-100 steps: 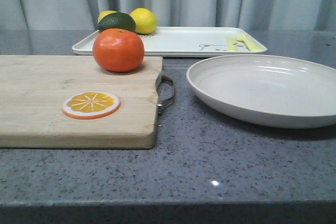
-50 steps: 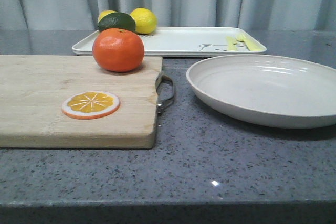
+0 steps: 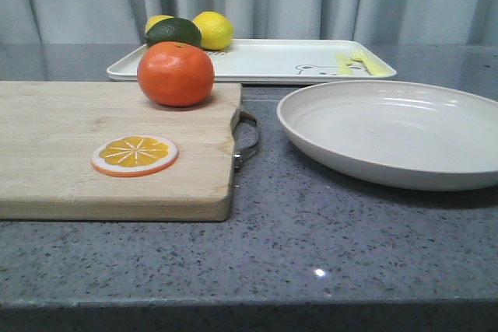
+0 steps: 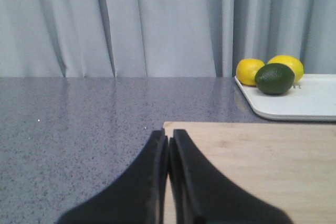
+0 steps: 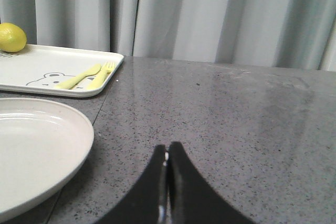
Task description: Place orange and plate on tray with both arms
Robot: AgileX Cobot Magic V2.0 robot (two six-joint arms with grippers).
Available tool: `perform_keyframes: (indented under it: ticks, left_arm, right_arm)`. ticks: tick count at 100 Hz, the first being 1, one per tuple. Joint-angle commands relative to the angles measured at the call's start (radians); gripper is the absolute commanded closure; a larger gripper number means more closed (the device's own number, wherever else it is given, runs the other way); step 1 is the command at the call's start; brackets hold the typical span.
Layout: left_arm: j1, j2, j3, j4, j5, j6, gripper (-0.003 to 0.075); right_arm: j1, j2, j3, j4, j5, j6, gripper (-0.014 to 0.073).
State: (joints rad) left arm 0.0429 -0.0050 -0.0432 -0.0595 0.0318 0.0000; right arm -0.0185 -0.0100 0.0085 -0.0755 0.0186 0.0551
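Although both things were meant for the tray (image 3: 264,64), the front view showed neither there: the orange (image 3: 175,74) sat upright, stem dimple up, on the far edge of the cutting board (image 3: 70,145), and the plate (image 3: 393,131) lay flat on the counter (image 3: 327,246), just in front of the tray. Being round, neither had a long axis; the tray's ran left to right. Two lemons (image 3: 212,30) and a lime (image 3: 173,32) stood at its far left corner.

In the left wrist view, the left gripper (image 4: 168,140) hung pinched together and empty above the board's corner.

In the right wrist view, the right gripper (image 5: 167,156) was likewise closed on nothing, near the plate's rim. By my judgement, everything remained to do.
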Motion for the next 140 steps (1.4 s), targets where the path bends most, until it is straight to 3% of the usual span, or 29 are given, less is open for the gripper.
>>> perform_keyframes:
  ticks: [1,39,67,128,136,140]
  left_arm:
    - [0.001,0.005,-0.067,-0.008,-0.084,-0.010,0.0741]
    - [0.001,0.215,-0.250,-0.008,-0.087,-0.010,0.0741]
    - [0.001,0.431,-0.401,-0.008,-0.087,-0.010,0.0741]
    - [0.001,0.618,-0.434,-0.008,-0.109,-0.010,0.0738]
    - [0.001,0.633,-0.436,-0.008,-0.112,-0.010,0.0697]
    - [0.001,0.643,-0.438,-0.008,-0.113,-0.010,0.0638]
  right_arm:
    - [-0.008,0.032,-0.078,-0.011,-0.031,-0.003,0.0659]
    - [-0.008,0.284,-0.325,-0.011,0.102,-0.003,0.0659]
    - [-0.008,0.459,-0.440,-0.008,0.107,-0.003,0.0659]
    - [-0.008,0.505,-0.459,-0.008,0.102,-0.003,0.0659]
    - [-0.008,0.505,-0.459,-0.008,0.102,-0.003,0.0659]
    - [-0.008,0.505,-0.459,-0.008,0.102,-0.003,0.0659]
